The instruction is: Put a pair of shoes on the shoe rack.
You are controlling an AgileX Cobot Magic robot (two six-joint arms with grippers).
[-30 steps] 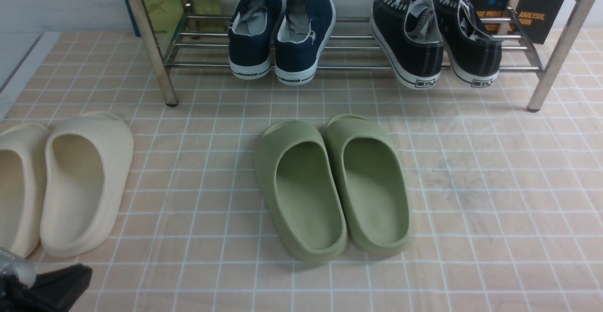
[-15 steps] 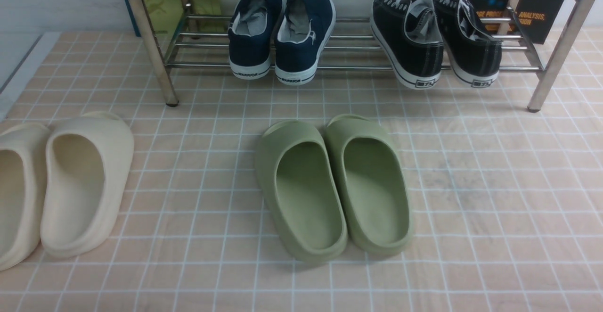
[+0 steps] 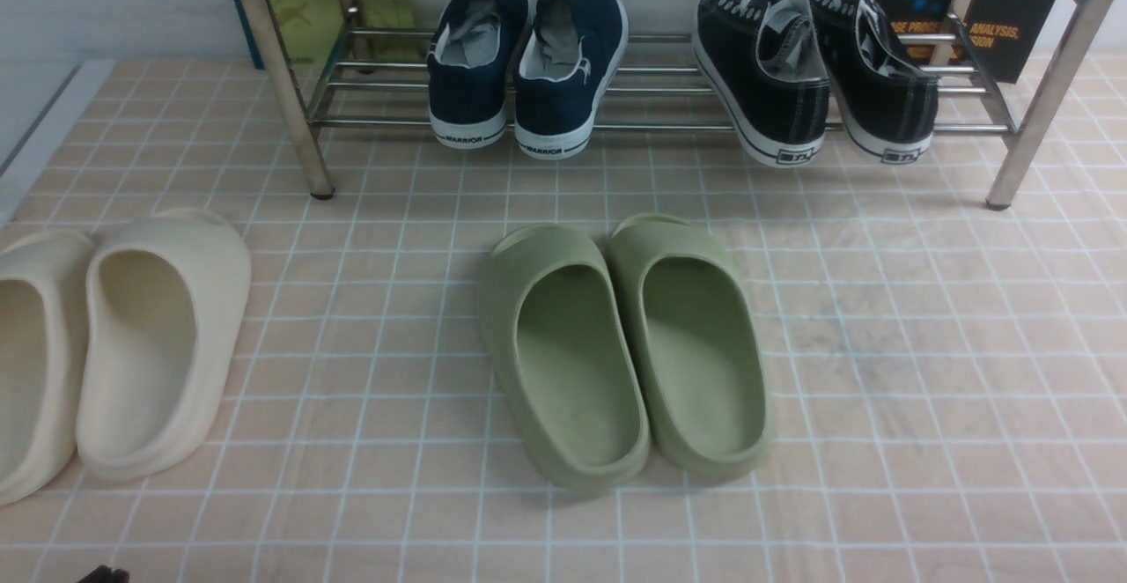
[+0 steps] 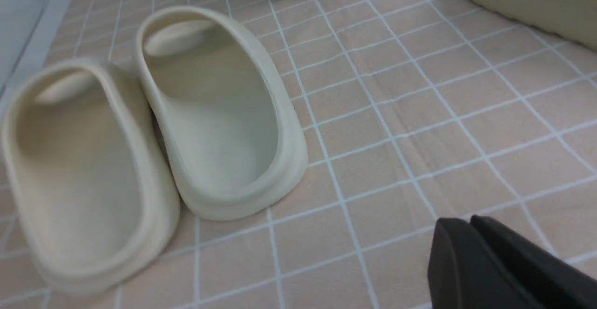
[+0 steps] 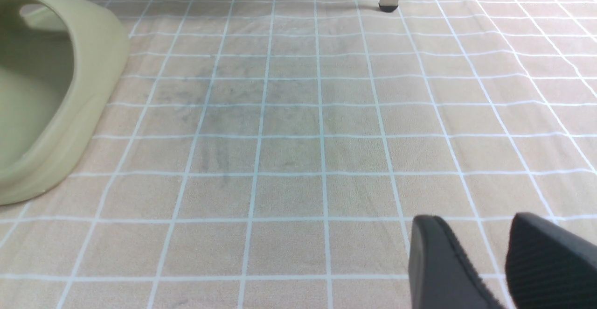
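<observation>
Navy WARRIOR sneakers (image 3: 526,68) sit heels-out on the chrome shoe rack (image 3: 290,81), long axes running away from both arms, far ahead of either set of fingers. Left fingers (image 4: 471,227) are pressed together, empty; right fingers (image 5: 471,243) are spread, empty.

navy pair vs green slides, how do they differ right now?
The navy pair sits on the shoe rack, heels towards the camera; the green slides lie on the tiled floor in front of it. The navy pair is closed canvas with white soles; the green slides are one-piece and open-backed. Both pairs sit side by side, untouched.
</observation>
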